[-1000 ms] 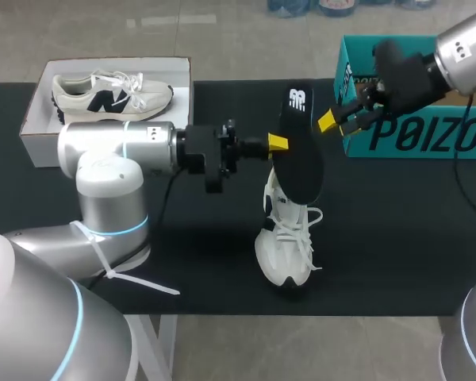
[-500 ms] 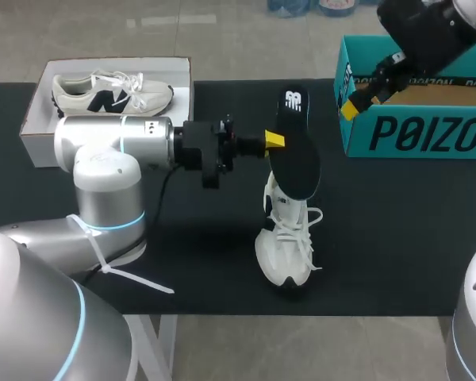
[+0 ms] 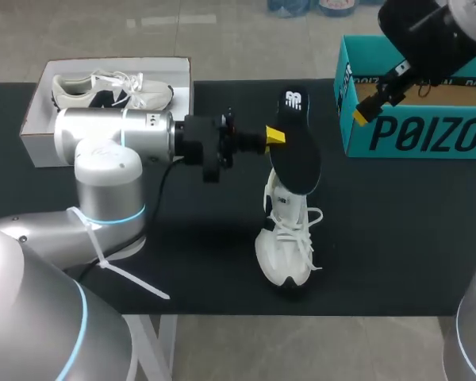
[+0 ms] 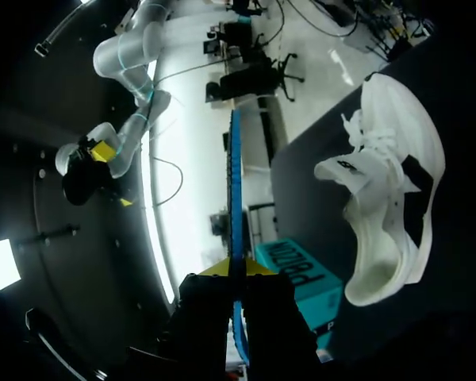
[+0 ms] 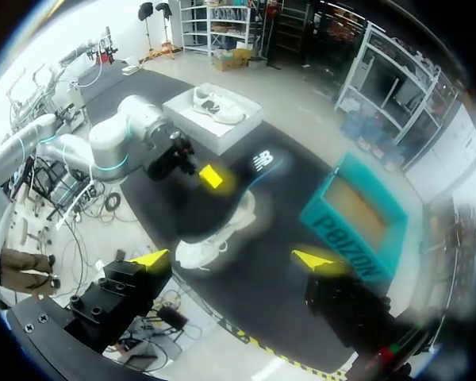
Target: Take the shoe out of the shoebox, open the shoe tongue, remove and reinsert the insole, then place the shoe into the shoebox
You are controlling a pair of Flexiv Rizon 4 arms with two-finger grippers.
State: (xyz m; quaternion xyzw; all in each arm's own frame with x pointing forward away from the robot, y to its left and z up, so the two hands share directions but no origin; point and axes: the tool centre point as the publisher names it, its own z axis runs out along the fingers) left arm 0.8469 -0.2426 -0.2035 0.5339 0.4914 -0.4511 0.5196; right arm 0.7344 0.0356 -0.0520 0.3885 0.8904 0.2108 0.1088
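My left gripper (image 3: 274, 136) is shut on the edge of a black insole (image 3: 295, 147) and holds it roughly flat above a white shoe (image 3: 289, 238) on the black table. In the left wrist view the insole (image 4: 236, 182) shows edge-on between the fingers, with the shoe (image 4: 390, 182) lying beside it. My right gripper (image 3: 368, 105) hangs open and high over the near corner of the teal box (image 3: 416, 131), apart from the insole. From the right wrist, the open gripper (image 5: 234, 259) looks down from far above on the shoe (image 5: 213, 240), the insole (image 5: 260, 165) and the teal box (image 5: 353, 208).
A white shoebox (image 3: 40, 119) at the back left holds a second white shoe (image 3: 111, 90); it also shows in the right wrist view as the white shoebox (image 5: 214, 119). The black table (image 3: 397, 238) has bare room at the front right.
My right gripper let go of the insole's far edge, opened wide and rose away to the right over the teal box. The left gripper kept hold of the insole.
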